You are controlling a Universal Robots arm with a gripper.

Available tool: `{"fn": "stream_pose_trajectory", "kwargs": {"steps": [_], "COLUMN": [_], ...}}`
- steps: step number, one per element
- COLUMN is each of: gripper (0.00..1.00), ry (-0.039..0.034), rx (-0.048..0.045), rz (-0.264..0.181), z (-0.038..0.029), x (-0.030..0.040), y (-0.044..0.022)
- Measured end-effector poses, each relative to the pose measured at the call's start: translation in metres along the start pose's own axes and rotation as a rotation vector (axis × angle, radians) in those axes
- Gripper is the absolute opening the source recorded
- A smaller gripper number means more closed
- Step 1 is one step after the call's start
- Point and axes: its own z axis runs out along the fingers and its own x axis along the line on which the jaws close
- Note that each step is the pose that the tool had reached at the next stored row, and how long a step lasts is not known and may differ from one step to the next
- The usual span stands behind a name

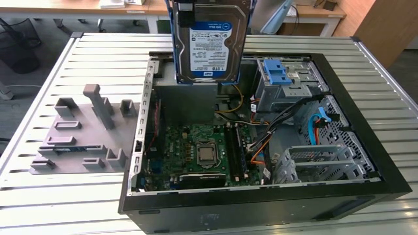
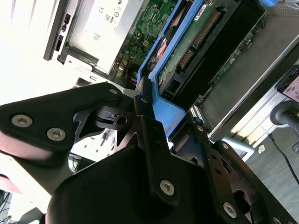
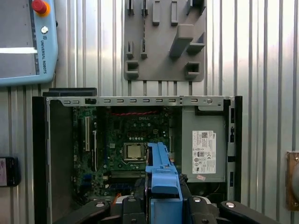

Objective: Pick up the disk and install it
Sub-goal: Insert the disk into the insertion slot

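Stage of the task: pick-up complete, installation outstanding. The flat silver rectangular hard disk with a blue-and-white label and blue plastic carrier bracket [image 1: 209,49] hangs upright, clear of the ribbed aluminium bench [image 1: 65,205], above the 12 o'clock edge of the open black computer case [image 1: 261,200] in the exterior view. The black claw [image 2: 167,109] is closed narrowly on the end of the blue bracket, one finger on each side, as the second wrist view shows. The disk sits in no bay, so by this evidence the seating step has not yet been done.

Count:
- One disk.
- One claw.
- One case.
- One green motherboard [image 1: 189,147] at the case's centre.
- One blue plastic latch [image 1: 277,73] on the grey metal cage at the case's 1 o'clock.
- One bare grey metal cage [image 1: 313,164] at 4 o'clock.
- One grey boxy power supply with a white sticker [image 3: 205,144].
- One grey slotted fixture plate [image 1: 72,137] on the bench at the case's 9 o'clock.
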Motion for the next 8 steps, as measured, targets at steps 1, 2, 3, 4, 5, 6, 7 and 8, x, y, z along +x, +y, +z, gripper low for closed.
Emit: {"fn": "stream_pose_trajectory", "kwargs": {"steps": [1, 2, 3, 4, 5, 6, 7, 8], "gripper": [0.36, 0.36, 0.36, 0.36, 0.36, 0.36, 0.36, 0.36], "ry": [0.0002, 0.0003, 0.0003, 0.0002, 0.0003, 0.0003, 0.0002, 0.0003], "rx": [-0.0001, -0.0001, -0.0001, 0.0000, 0.0000, -0.0001, 0.0000, -0.0001], "rz": [0.000, 0.000, 0.000, 0.000, 0.000, 0.000, 0.000, 0.000], "z": [-0.0001, -0.0001, -0.0001, 0.0000, -0.0001, -0.0001, 0.0000, 0.0000], "x": [0.0007, 0.0014, 0.0022, 0.0029, 0.0033, 0.0037, 0.0040, 0.0041], "y": [0.0000, -0.0001, -0.0001, -0.0001, -0.0001, -0.0001, -0.0005, -0.0015]}}
